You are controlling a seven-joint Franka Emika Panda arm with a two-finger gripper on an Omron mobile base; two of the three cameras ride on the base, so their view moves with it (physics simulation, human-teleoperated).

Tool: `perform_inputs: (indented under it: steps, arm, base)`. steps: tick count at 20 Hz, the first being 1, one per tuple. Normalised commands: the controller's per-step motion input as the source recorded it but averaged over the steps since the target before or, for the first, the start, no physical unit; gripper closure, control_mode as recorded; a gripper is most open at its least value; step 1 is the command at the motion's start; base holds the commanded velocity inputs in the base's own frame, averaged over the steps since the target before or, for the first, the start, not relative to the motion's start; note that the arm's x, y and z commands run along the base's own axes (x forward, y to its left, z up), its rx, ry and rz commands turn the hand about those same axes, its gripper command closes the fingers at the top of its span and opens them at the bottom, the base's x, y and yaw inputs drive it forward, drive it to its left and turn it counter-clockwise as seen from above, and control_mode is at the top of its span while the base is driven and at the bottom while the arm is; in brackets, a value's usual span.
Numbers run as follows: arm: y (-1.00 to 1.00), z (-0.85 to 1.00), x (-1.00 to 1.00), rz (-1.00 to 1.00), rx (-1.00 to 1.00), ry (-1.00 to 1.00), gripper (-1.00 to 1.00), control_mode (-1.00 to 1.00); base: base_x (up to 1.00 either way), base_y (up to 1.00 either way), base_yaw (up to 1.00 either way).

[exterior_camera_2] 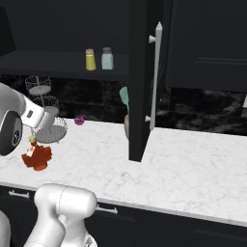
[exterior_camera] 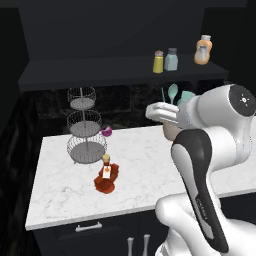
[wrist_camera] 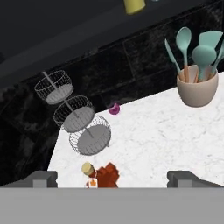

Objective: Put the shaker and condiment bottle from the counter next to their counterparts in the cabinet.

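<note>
The red-brown condiment bottle [exterior_camera: 106,178] [exterior_camera_2: 36,156] [wrist_camera: 104,175] rests on the white marble counter [exterior_camera: 150,160] in front of a wire stand, its yellowish cap towards the stand. On the shelf of the dark cabinet [exterior_camera: 100,70] the yellow-green shaker [exterior_camera: 158,61] [exterior_camera_2: 90,60] [wrist_camera: 134,5] stands beside a pale blue-grey shaker [exterior_camera: 171,59] [exterior_camera_2: 107,58]. A stubby orange bottle [exterior_camera: 203,50] stands further right. My gripper [wrist_camera: 113,178] hangs open above the counter, well short of the shelf, with the condiment bottle below and between its fingertips [wrist_camera: 41,178]. Nothing is held.
A three-tier wire stand [exterior_camera: 86,130] [wrist_camera: 78,116] stands at the back left of the counter, a small purple thing [exterior_camera: 106,132] [wrist_camera: 114,109] beside it. A beige pot of teal utensils [wrist_camera: 197,89] stands to the right. An open dark cabinet door [exterior_camera_2: 140,77] juts out over the counter.
</note>
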Motion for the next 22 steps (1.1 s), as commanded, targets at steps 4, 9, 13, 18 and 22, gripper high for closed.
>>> perform_inputs:
  steps: [4, 9, 13, 18, 22]
  arm:
    - [0.37, -0.38, -0.17, 0.00, 0.00, 0.03, -1.00, -1.00]
    - [0.55, -0.29, -0.20, 0.03, 0.00, 0.08, -1.00, -1.00]
    - [0.37, -0.15, -0.13, 0.06, 0.00, 0.15, -1.00, -1.00]
    - [0.06, -0.08, -0.01, 0.04, 0.03, 0.28, -1.00, -1.00]
    - [0.00, -0.02, 0.09, 0.00, 0.07, 0.21, -1.00, -1.00]
  base:
    - [0.00, 0.00, 0.00]
    - [0.00, 0.00, 0.00]
    - [0.00, 0.00, 0.00]
    - [0.00, 0.00, 0.00]
    - [0.00, 0.00, 0.00]
